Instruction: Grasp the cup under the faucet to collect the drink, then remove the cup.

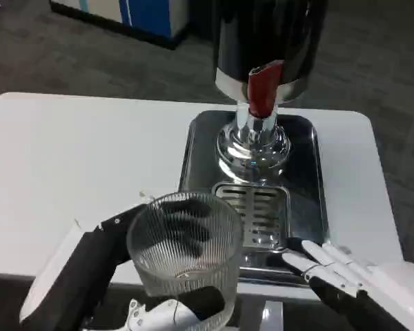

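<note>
A clear ribbed glass cup (186,258) is held upright by my left hand (107,269), whose dark fingers wrap around its far side and show through the glass. The cup is in the air by the table's front edge, left of the drip grate (259,210). The drink dispenser (269,41) stands at the back of a steel tray (310,179), with a red tap lever (263,89) above a chrome spout (254,138). My right hand (359,272) lies at the tray's front right corner, fingers stretched out toward the grate and holding nothing.
The white table (76,158) stretches to the left of the tray. Its front edge runs just under both hands. Grey carpet and a blue-and-white cabinet (134,14) lie beyond the table's far edge.
</note>
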Controlling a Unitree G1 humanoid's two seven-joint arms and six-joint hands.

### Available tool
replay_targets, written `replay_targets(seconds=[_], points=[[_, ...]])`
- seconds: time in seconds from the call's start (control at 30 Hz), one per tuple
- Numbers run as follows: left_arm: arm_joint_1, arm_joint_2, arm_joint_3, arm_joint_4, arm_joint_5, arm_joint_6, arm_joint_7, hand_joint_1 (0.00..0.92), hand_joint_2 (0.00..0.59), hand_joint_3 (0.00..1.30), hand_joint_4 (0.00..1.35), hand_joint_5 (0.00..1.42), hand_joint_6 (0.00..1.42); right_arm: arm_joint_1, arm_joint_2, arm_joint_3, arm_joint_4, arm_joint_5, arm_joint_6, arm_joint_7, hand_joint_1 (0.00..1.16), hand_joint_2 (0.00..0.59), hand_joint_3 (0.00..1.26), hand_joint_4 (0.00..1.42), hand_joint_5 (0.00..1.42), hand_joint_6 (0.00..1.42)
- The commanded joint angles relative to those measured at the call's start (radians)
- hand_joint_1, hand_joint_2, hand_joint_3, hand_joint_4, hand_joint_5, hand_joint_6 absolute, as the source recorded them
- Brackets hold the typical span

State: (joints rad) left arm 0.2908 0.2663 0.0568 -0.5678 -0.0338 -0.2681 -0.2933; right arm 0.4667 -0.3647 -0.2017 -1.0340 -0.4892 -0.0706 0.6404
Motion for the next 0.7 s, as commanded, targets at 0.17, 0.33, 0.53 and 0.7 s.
replay_targets(seconds=[0.17,0.33,0.53,0.7], points=[[-0.002,-0.004,-0.004,-0.013,-0.009,-0.008,0.004,0.641,0.092,0.56,0.51,0.6,0.57,0.009,0.0,-0.002,-0.013,0.001,0.008,0.001,0.5,0.459,0.11,0.0,0.0,0.0],[-0.002,-0.005,-0.004,-0.014,-0.008,-0.008,0.005,0.641,0.092,0.56,0.51,0.6,0.57,0.013,0.0,-0.001,-0.013,0.001,0.009,0.0,0.5,0.459,0.11,0.0,0.0,0.0],[-0.024,-0.006,-0.004,0.007,-0.001,-0.004,0.009,0.641,0.092,0.56,0.51,0.6,0.57,0.019,0.004,0.0,-0.013,0.003,0.013,-0.004,0.5,0.459,0.12,0.0,0.0,0.0],[-0.047,-0.005,0.0,0.023,0.007,-0.007,0.011,0.641,0.092,0.56,0.51,0.6,0.57,0.024,0.006,0.001,-0.013,0.004,0.018,-0.003,0.5,0.459,0.12,0.01,0.0,0.0]])
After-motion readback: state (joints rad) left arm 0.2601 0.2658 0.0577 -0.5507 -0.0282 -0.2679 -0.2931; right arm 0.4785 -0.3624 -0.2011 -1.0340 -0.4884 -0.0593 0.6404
